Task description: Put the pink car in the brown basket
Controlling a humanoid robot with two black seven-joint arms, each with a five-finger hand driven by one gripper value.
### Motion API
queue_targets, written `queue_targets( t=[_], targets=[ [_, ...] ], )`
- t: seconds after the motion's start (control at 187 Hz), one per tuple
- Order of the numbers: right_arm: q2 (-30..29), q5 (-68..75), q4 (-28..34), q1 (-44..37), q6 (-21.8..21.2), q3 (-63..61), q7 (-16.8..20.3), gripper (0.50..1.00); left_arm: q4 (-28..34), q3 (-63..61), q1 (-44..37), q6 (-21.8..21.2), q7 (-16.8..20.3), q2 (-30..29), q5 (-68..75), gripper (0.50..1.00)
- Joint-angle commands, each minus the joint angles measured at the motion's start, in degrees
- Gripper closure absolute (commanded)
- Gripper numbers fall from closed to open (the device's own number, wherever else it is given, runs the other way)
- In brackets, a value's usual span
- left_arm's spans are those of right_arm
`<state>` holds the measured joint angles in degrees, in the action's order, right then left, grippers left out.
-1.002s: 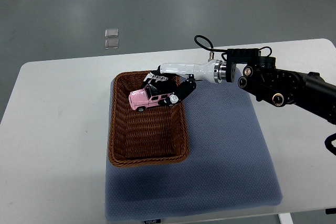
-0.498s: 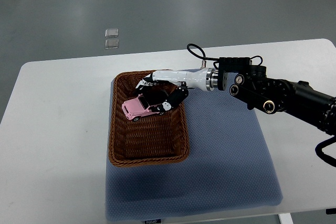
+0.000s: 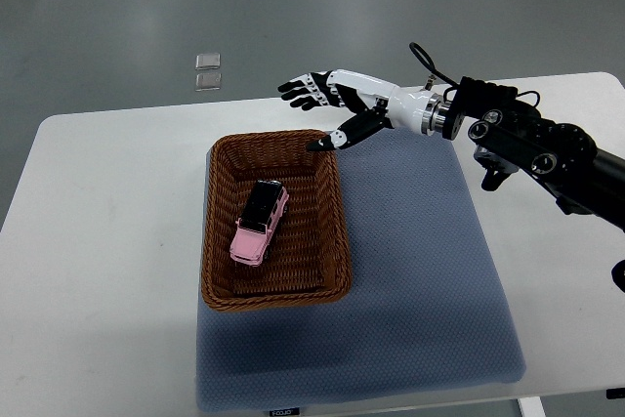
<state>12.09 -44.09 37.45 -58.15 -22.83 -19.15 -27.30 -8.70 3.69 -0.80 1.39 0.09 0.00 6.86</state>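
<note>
The pink car, with a black roof, lies inside the brown basket near its middle, touching no hand. The woven basket stands on the left part of a grey-blue mat. My right hand is open, fingers spread, above the basket's far right corner and the table beyond it. Its arm comes in from the right edge. The left arm is out of view.
The mat lies on a white table. Two small clear squares sit on the grey floor beyond the table's far edge.
The right hand let go of the pink car, which dropped into the basket. The hand then opened and drew back up and to the right, away from the basket.
</note>
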Motion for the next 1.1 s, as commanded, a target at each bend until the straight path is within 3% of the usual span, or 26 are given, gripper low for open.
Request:
queue_targets(
  t=[0.0, 0.182, 0.359, 0.589, 0.771, 1.093],
  targets=[
    [2.1, 11.6, -0.5, 1.5, -1.9, 0.0, 3.0, 0.615, 0.0, 0.0, 0.0, 0.0, 0.0, 0.0, 0.0, 0.500],
    [1.8, 24.7, -5.6, 3.9, -2.6, -0.1, 10.4, 0.603, 0.0, 0.0, 0.0, -0.1, 0.0, 0.0, 0.0, 0.500],
    [2.4, 38.1, -8.9, 5.7, -3.4, 0.0, 11.7, 0.603, 0.0, 0.0, 0.0, 0.0, 0.0, 0.0, 0.0, 0.500],
    [5.0, 49.0, -9.2, 7.6, -6.1, 0.0, 18.0, 0.601, 0.0, 0.0, 0.0, 0.0, 0.0, 0.0, 0.0, 0.500],
    [5.7, 50.1, -9.3, 7.6, -6.3, 0.0, 19.6, 0.599, 0.0, 0.0, 0.0, 0.0, 0.0, 0.0, 0.0, 0.500],
    [4.9, 49.7, -9.3, 7.5, -5.3, -0.1, 17.5, 0.579, 0.0, 0.0, 0.0, 0.0, 0.0, 0.0, 0.0, 0.500]
  ],
)
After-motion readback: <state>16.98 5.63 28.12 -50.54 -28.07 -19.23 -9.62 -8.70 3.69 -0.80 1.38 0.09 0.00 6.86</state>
